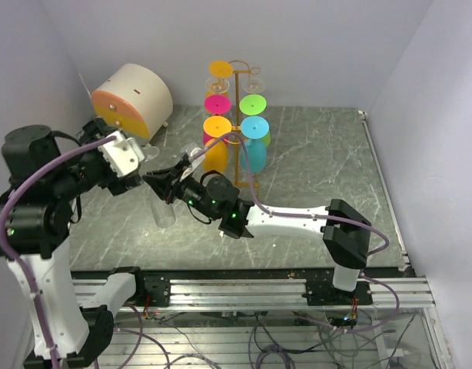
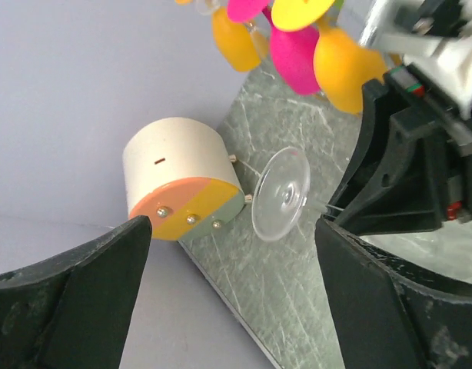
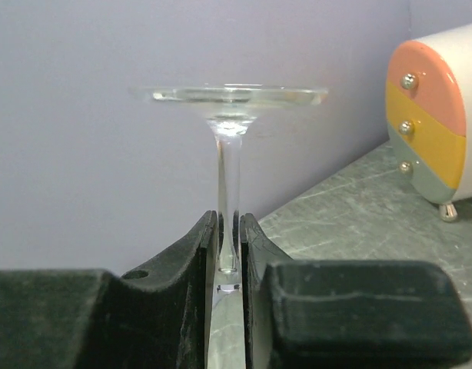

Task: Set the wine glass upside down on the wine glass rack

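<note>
A clear wine glass (image 3: pixel 229 95) hangs in the air with its foot up and its thin stem pinched between the fingers of my right gripper (image 3: pixel 228 224), which is shut on it. From above, the right gripper (image 1: pixel 161 185) reaches left, and the glass bowl (image 1: pixel 165 210) hangs below it. My left gripper (image 2: pixel 232 300) is wide open just left of the glass foot (image 2: pixel 280 194) and touches nothing; from above it (image 1: pixel 144 169) sits beside the right one. The orange wire wine glass rack (image 1: pixel 237 127) stands at the back with several coloured glasses (image 2: pixel 297 38) hung upside down.
A cream round box (image 1: pixel 132 100) with an orange, yellow and green face stands at the back left, near the left gripper. White walls close in the green marbled table (image 1: pixel 320 161) on three sides. A metal rail (image 1: pixel 244 288) runs along the near edge.
</note>
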You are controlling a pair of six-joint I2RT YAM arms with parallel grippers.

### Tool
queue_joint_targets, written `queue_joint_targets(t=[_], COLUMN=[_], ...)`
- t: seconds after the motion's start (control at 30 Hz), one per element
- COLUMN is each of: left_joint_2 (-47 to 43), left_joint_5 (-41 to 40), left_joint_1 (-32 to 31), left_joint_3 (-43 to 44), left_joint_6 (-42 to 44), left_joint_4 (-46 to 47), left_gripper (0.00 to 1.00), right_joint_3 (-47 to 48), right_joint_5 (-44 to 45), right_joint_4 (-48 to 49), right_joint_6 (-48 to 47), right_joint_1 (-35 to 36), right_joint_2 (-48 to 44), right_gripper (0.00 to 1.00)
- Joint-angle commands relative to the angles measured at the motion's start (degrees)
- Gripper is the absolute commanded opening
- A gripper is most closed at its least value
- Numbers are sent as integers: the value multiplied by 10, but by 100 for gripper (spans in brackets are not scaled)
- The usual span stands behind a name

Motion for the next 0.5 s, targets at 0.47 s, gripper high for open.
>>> queue_joint_targets(t=[0.47], left_joint_2=[-16], left_joint_5=[-265], left_joint_1=[37], left_joint_3=[-16], left_joint_6=[-376], left_joint_4=[238], left_gripper=[95], right_joint_3=[-156], right_joint_5=[66], right_joint_4=[59], right_joint_6=[-14], right_joint_1=[30], right_joint_2=[-160], right_gripper=[0])
